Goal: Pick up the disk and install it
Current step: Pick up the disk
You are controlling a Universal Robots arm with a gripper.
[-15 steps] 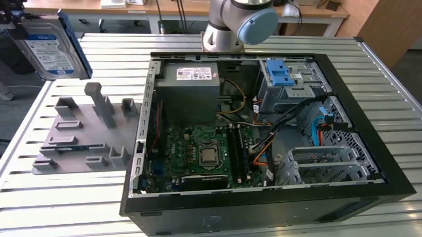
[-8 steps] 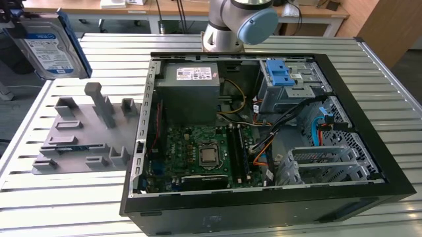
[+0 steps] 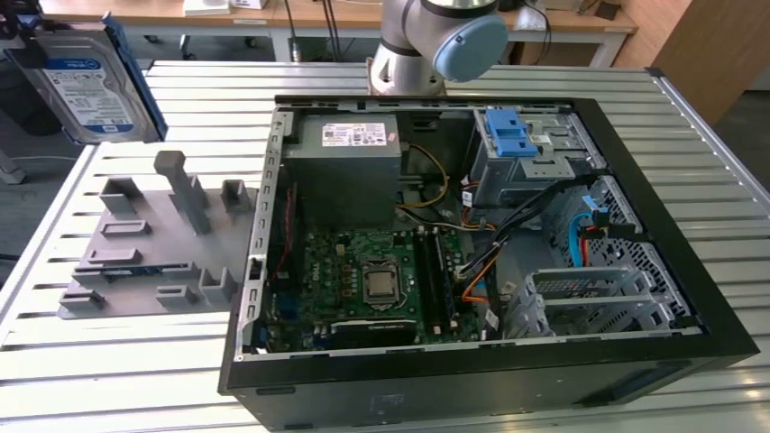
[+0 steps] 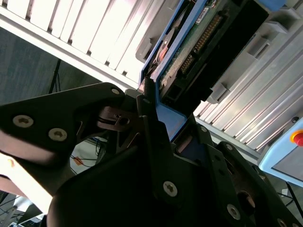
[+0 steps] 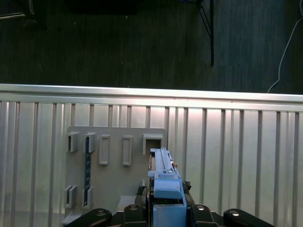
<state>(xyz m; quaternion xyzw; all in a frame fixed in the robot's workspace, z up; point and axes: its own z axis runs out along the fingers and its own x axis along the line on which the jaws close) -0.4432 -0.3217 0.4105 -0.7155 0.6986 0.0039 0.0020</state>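
Disk place: You see the disk [image 3: 87, 86] held up off the slatted metal table [image 3: 121, 379] at the exterior view's upper left. It is well apart from the open computer case [image 3: 481, 383].
Disk pose: It is tilted, with the label face turned to the exterior camera.
Disk look: It is a flat silver rectangle with a white-and-blue label. A bright blue carrier frame [image 3: 130, 77] runs along its side. In the second wrist view you look at its underside, a green circuit board with a row of connector pins. In the first wrist view it shows edge-on.
Gripper: The gripper [image 4: 163, 106] is clamped on the disk at the end with the blue frame. Its dark fingers [image 4: 144, 120] press on the frame.
Holder plate: A grey holder plate [image 3: 144, 244] with upright slots lies on the table, just beside the case on the exterior view's left.
Case: It lies on its side, open. Inside you see the grey power supply [image 3: 349, 171], the motherboard [image 3: 373, 280] and a metal drive cage [image 3: 529, 158] with a blue latch.
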